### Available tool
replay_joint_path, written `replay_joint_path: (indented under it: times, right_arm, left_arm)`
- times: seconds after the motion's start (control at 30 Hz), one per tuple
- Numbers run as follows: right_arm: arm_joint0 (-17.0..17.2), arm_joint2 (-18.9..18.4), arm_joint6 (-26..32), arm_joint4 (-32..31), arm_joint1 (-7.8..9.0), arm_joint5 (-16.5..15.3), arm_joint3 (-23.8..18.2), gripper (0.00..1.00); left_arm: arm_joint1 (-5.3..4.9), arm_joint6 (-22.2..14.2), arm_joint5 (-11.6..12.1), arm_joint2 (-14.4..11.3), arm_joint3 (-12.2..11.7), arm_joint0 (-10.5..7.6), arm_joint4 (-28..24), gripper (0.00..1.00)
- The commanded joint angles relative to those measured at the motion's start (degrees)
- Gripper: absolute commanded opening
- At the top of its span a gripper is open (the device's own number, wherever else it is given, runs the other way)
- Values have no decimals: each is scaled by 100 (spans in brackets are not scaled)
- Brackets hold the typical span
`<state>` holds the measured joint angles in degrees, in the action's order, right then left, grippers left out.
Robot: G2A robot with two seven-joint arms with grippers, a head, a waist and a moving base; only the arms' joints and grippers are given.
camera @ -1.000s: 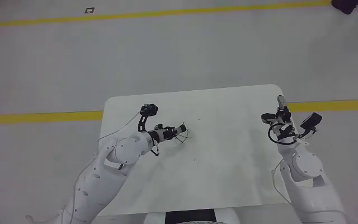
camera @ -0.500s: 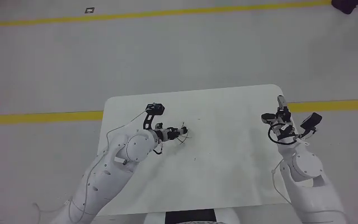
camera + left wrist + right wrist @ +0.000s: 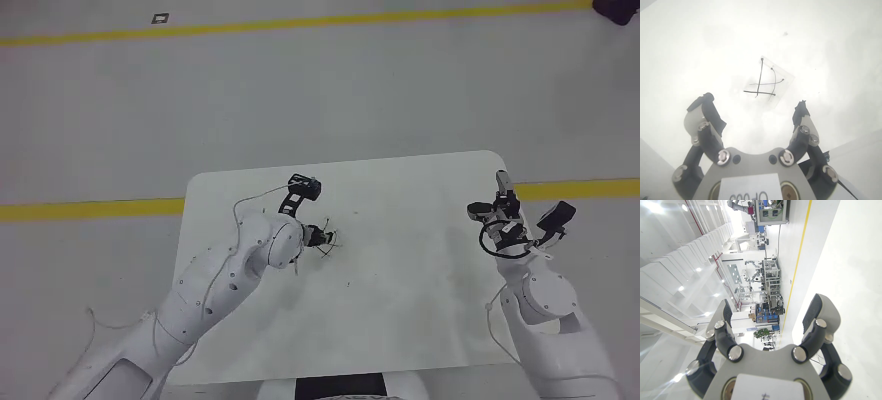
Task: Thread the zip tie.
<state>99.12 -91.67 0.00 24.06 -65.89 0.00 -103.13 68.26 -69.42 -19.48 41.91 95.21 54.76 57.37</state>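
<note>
Several thin black zip ties lie crossed over one another on a small clear square plate on the white table. My left gripper hangs above the table just short of the plate, open, with nothing between its black-taped fingertips. From above, the left gripper sits right beside the zip ties near the table's middle. My right gripper stays at the table's right edge, far from the ties. The right gripper is open and empty, facing out into the hall.
A small dark speck lies on the table beyond the plate. The table's right edge runs close by the right gripper. A yellow floor line passes behind the table.
The left arm has swung to the right and its wrist has turned over the zip ties; the gripper stays beside them. The right arm has not moved.
</note>
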Motion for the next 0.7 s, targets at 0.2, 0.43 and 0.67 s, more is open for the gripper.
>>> replay_joint_path:
  times: [0.2,0.43,0.67]
  right_arm:
    - [0,0,0,0,0,0,0,100]
    - [0,0,0,0,0,0,0,100]
    - [0,0,0,0,0,0,0,100]
  left_arm:
    - [110,-130,0,-196,-97,-134,170,100]
    - [110,-130,0,-196,-97,-134,170,100]
    - [348,-542,120,-846,-389,-592,633,100]
